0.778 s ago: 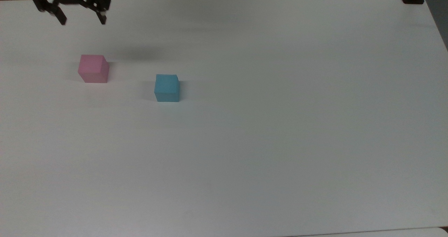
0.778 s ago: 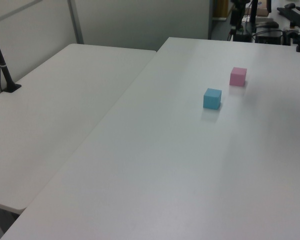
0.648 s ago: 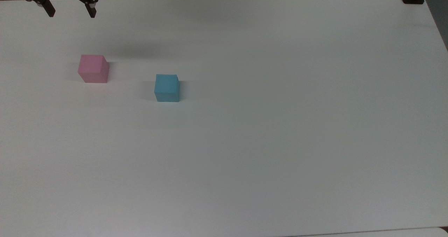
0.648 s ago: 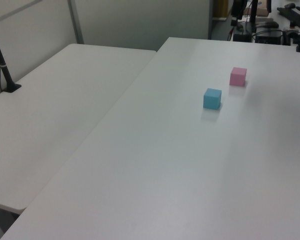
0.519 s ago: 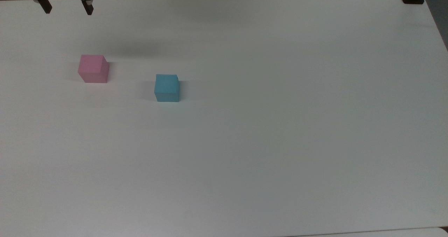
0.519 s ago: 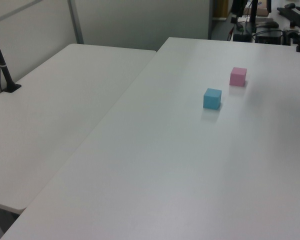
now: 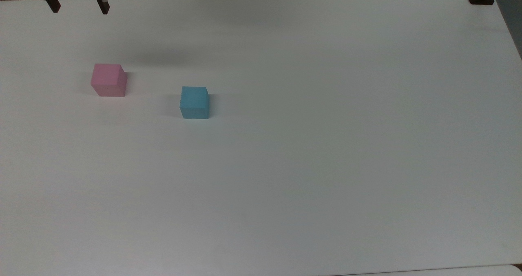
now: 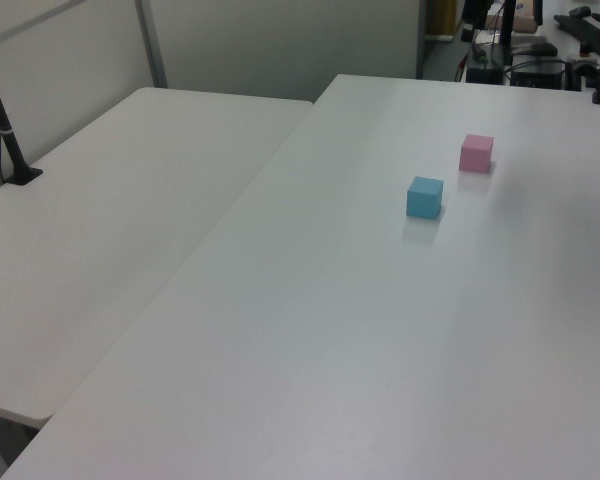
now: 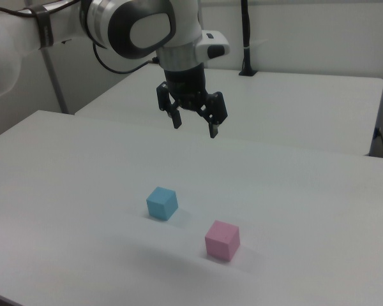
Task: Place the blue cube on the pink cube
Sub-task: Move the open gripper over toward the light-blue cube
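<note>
gripper [image 9: 195, 126] high up, fingers spread, empty | blue cube [image 9: 162, 203] below it, flat on table [image 9: 64, 178], no long axis | pink cube [image 9: 222, 240] beside, apart | right view shows arm [image 9: 140, 25]

No readable text, label, brand, number or sign appeared anywhere; the blue cube [image 7: 194, 102] and the pink cube [image 7: 108, 80] beside it had plain faces, and the table [image 7: 326, 145] bore no marking.
</note>
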Tool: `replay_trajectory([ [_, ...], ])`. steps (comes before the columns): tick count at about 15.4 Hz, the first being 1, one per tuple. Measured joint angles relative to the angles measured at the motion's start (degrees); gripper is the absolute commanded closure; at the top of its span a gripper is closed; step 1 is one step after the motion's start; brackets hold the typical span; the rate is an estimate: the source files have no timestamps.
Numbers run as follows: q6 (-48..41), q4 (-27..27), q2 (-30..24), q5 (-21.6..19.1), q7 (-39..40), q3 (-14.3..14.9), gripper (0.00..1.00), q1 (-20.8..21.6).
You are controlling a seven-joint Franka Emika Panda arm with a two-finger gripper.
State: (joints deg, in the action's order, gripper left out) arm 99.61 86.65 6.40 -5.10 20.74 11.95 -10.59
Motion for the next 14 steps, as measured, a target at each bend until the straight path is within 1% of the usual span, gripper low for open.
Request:
replay_trajectory([
  [4, -2.7, -0.5, -0.8, -0.1, -3.4, -0.1, 0.00, 0.2],
  [8, -6.8, -0.6, -2.9, -0.2, -4.2, -0.6, 0.00, 0.6],
  [14, -8.0, -0.2, -3.6, -0.1, -0.8, -1.4, 0.00, 5.6],
])
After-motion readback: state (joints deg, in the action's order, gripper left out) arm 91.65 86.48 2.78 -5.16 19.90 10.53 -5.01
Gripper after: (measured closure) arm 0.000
